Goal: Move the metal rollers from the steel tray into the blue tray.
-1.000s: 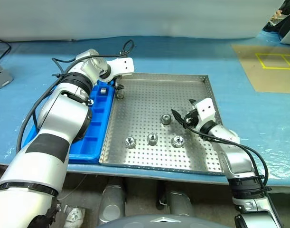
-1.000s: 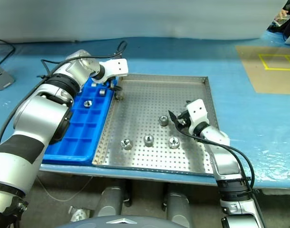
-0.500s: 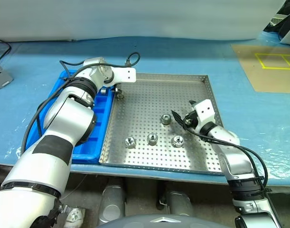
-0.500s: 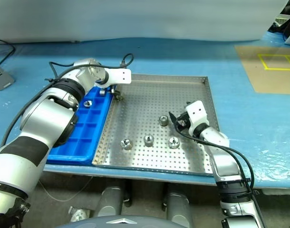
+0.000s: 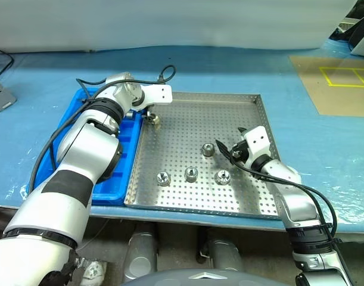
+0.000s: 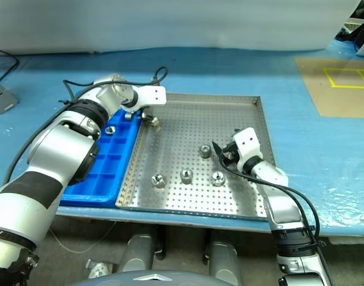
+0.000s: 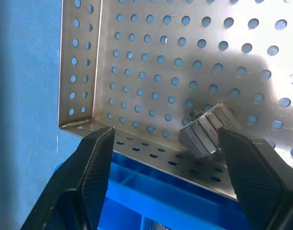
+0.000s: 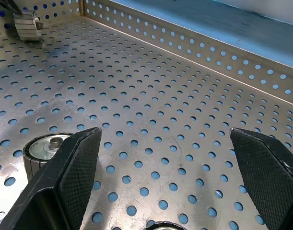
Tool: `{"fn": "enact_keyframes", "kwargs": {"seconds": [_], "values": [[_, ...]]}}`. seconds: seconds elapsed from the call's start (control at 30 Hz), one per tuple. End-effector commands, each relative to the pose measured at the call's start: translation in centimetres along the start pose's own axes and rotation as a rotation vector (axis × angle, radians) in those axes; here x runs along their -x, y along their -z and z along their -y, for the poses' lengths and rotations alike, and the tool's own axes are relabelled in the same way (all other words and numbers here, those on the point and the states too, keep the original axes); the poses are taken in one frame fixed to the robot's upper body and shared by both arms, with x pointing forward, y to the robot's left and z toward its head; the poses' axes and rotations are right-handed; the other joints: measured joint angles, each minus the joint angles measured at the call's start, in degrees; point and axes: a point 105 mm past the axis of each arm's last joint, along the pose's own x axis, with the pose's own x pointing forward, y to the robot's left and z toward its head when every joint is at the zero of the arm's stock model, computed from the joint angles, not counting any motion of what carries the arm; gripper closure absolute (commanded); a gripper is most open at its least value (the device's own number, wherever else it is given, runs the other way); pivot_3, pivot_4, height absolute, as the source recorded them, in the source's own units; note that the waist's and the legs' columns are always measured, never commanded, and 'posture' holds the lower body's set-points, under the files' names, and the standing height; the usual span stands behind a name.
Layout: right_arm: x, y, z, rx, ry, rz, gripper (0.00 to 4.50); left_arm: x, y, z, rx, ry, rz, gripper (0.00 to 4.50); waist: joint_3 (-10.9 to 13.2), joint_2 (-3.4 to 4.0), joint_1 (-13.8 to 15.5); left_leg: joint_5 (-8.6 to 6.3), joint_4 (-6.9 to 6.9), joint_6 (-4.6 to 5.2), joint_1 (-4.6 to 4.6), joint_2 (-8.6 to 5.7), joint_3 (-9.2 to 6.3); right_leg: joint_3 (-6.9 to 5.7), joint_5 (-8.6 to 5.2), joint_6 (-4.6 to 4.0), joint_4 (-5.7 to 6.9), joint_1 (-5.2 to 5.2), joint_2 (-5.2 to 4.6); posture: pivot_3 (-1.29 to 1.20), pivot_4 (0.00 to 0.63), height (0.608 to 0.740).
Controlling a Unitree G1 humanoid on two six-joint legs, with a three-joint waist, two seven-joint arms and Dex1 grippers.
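Left gripper [image 7: 165, 158] astride corner roller [image 7: 207, 130]

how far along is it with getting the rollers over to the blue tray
Partly done. At least one roller already sits in a compartment of the blue tray. In hand: the left gripper, open, hovers around a roller lying tipped in the steel tray's far left corner. Left: that one plus four rollers mid-tray. The right gripper is open, holding nothing.
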Motion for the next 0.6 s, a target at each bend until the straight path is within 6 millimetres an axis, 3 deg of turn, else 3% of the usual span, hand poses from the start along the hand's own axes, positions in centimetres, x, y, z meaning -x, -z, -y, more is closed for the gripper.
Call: {"fn": "enact_keyframes", "kwargs": {"seconds": [0.03, 0.6], "values": [[0.1, -1.3, 0.0, 0.027, 0.009, 0.049, 0.0, 1.1, -0.3, -1.2, 0.007, -0.023, 0.008, 0.86, 0.0, 0.0, 0.01, 0.0, -0.01, 0.0, 0.0, 0.0, 0.0, 0.0, 0.0, 0.0, -0.01, 0.0, 0.0, -0.09, 0.15, 0.74], [0.0, -1.1, -0.1, 0.038, 0.008, 0.042, 0.0, 0.3, 0.5, 0.0, 0.008, 0.02, -0.034, 0.86, 0.0, 0.0, -0.02, -0.01, -0.03, 0.02, -0.02, 0.0, 0.0, -0.01, 0.0, 0.0, -0.06, 0.0, 0.0, -0.11, 0.15, 0.74]]}}
